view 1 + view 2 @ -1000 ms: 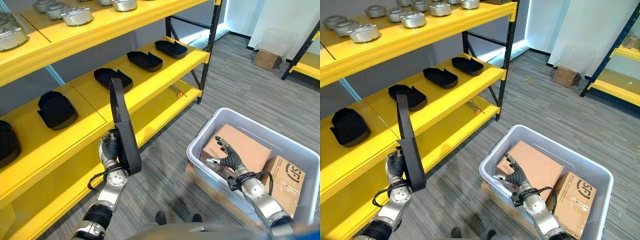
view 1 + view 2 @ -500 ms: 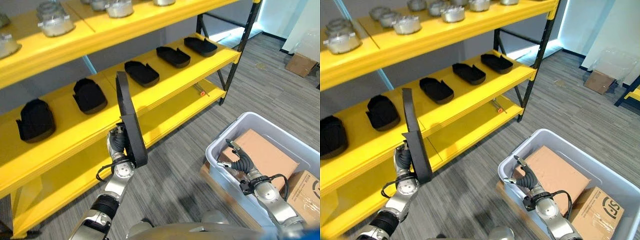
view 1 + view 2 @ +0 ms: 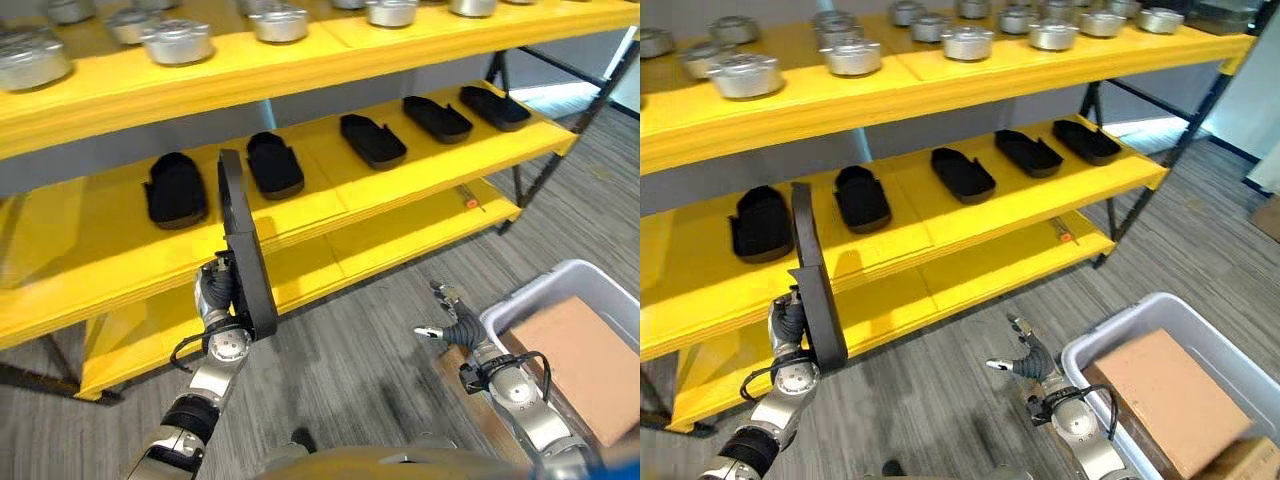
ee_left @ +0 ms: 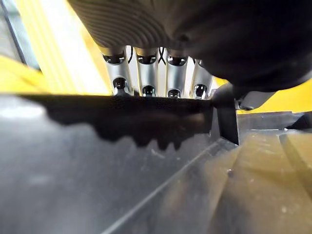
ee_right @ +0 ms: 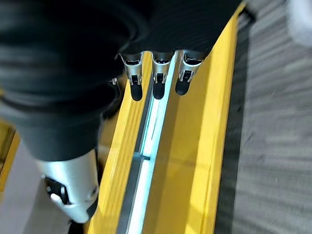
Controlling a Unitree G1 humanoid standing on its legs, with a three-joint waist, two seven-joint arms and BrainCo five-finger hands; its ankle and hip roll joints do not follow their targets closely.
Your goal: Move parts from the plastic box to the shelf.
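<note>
A long flat black part [image 3: 243,255] stands upright in my left hand [image 3: 214,298], in front of the yellow shelf [image 3: 320,205]. In the left wrist view the fingers [image 4: 146,73] curl over the part's edge [image 4: 122,119]. My right hand [image 3: 449,327] hovers open and empty over the floor, just left of the grey plastic box [image 3: 545,285] at the lower right. Its straight fingers [image 5: 156,80] show in the right wrist view against a yellow beam. A brown cardboard box [image 3: 585,365] lies inside the plastic box.
Several black parts [image 3: 373,140] lie in a row on the shelf's middle level. Silver round parts [image 3: 178,40] line the top level. A small orange tool [image 3: 470,201] lies on the lowest level. Grey carpet [image 3: 370,340] stretches between shelf and box.
The camera has swung towards the shelf, shifting the whole picture. My right hand has moved from above the boxes to over the floor beside them. The left hand keeps holding the black part.
</note>
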